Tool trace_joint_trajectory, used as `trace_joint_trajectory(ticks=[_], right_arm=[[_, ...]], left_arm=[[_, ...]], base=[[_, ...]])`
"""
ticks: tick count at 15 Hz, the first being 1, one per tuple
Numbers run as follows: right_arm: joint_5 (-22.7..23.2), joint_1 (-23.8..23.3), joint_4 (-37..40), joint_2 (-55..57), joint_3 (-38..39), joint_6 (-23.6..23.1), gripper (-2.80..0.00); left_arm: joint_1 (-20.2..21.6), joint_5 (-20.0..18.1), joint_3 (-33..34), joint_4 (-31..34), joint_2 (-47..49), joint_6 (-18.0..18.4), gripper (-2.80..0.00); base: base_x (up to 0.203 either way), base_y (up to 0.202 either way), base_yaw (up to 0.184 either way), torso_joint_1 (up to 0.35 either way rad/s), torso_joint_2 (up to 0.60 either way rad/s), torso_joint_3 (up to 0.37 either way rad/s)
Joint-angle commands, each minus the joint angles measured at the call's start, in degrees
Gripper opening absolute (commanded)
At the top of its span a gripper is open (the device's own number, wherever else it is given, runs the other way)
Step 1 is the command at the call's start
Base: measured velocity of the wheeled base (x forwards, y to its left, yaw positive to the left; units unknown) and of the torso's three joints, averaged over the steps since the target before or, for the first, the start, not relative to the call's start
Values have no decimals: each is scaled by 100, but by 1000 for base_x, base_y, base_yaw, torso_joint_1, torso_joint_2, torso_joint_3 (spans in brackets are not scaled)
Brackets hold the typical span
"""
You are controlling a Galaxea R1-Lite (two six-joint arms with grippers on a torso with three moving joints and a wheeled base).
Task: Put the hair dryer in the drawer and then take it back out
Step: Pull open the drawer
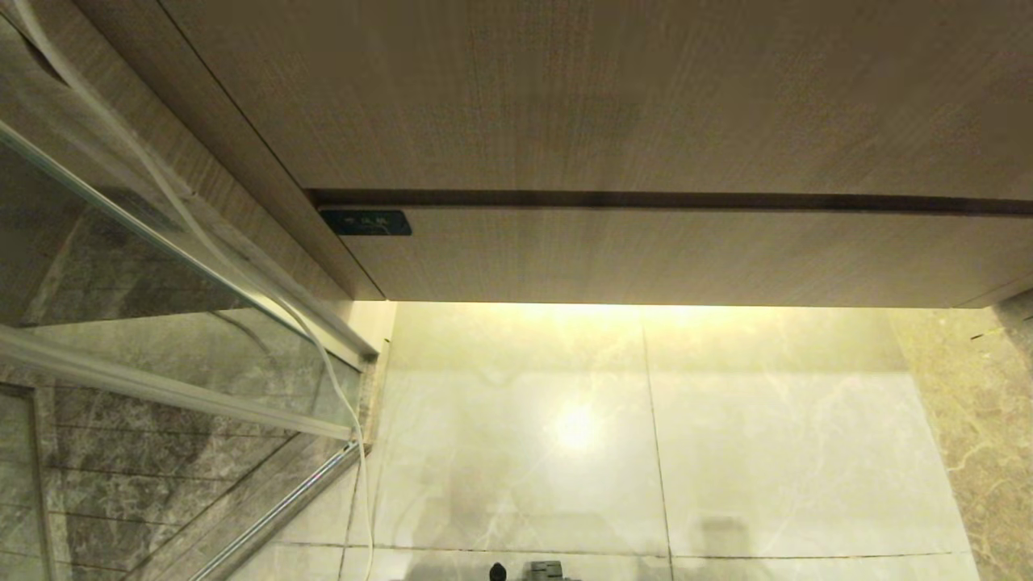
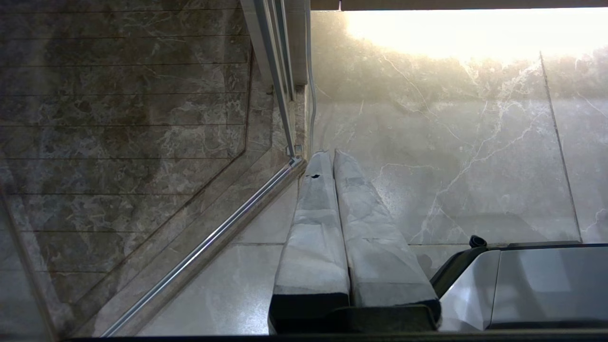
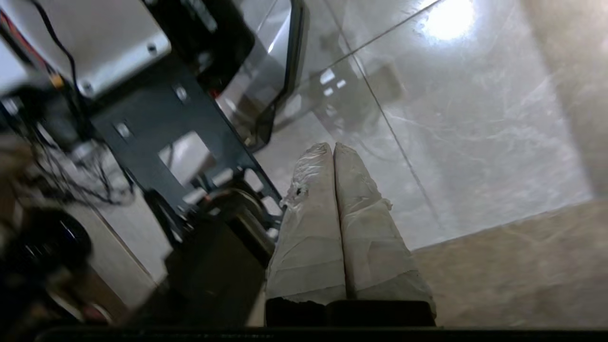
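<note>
The drawer (image 1: 678, 254) is a wide, low beige wood-grain front under a taller plain front, closed, with a small black label (image 1: 365, 223) at its left corner. The hair dryer is out of view. My left gripper (image 2: 329, 153) hangs shut and empty over the pale marble floor beside the shower rail, its wrapped fingers pressed together. My right gripper (image 3: 332, 145) is also shut with nothing in it, over the floor next to the robot's base. Neither arm shows in the head view.
A glass shower screen (image 1: 145, 290) with a metal floor rail (image 2: 209, 242) stands at the left, and a white cord (image 1: 339, 387) hangs down along it. The robot's base (image 3: 156, 133) fills one side of the right wrist view. A brown marble strip (image 1: 976, 420) edges the floor at the right.
</note>
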Motion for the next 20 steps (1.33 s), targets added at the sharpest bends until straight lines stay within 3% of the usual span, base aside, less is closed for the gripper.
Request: trace_joint_trajectory(ticks=[1, 3, 4, 7, 10, 14, 20], right_arm=[[-4, 6, 53, 517, 103, -954, -280], [-56, 15, -143, 862, 112, -1860, -280], [-220, 25, -641, 913, 240, -2020, -280], [-583, 230, -2449, 949, 909, -2076, -280], [-1351, 662, -4043, 1171, 1448, -1918, -280], [-1513, 1221, -6230, 1237, 2367, -1815, -280], [-1118, 1315, -6698, 1555, 2522, -1504, -280]], left_arm=[[0, 1, 0, -1, -2, 2, -280], [0, 1, 0, -1, -2, 2, -280], [0, 1, 0, -1, -2, 2, -280], [0, 1, 0, -1, -2, 2, -280], [0, 1, 0, -1, -2, 2, -280], [0, 1, 0, -1, -2, 2, -280], [0, 1, 0, -1, -2, 2, -280]], base=[[0, 0, 0, 0, 0, 0], [0, 0, 0, 0, 0, 0], [0, 0, 0, 0, 0, 0], [0, 0, 0, 0, 0, 0], [0, 0, 0, 0, 0, 0], [0, 0, 0, 0, 0, 0], [0, 0, 0, 0, 0, 0]])
